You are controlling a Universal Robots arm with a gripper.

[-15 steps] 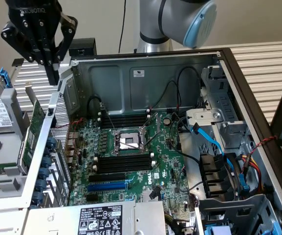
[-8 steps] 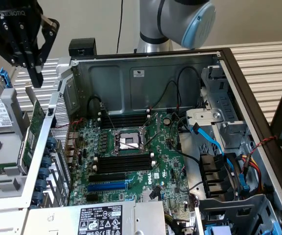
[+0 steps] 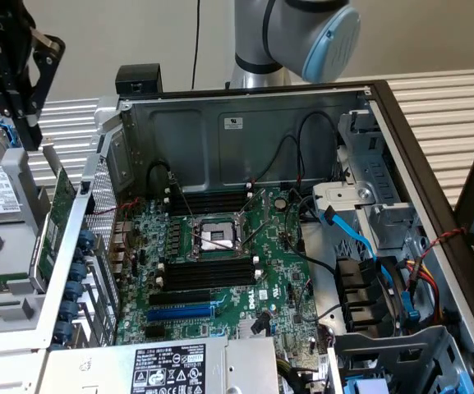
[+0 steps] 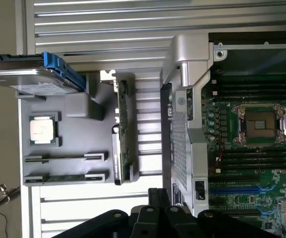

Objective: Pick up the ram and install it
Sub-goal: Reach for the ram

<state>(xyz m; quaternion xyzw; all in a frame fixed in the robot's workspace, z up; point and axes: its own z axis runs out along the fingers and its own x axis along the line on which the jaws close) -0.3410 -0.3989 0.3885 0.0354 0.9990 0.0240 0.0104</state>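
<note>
while the black end effector (image 3: 28, 130) hangs pressed together, empty, the thin green ram (image 4: 66, 177) sits in a grey tray (image 4: 76, 136).

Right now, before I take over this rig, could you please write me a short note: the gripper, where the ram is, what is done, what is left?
Gripper: shut, holding nothing, hanging over the tray at the exterior view's left.
Ram: lies in its holder on the tray, near the CPU, untouched.
Slots: black, on the board, all look empty.
Done: nothing that shows yet.
Left: the whole job, both pick-up and install.
</note>
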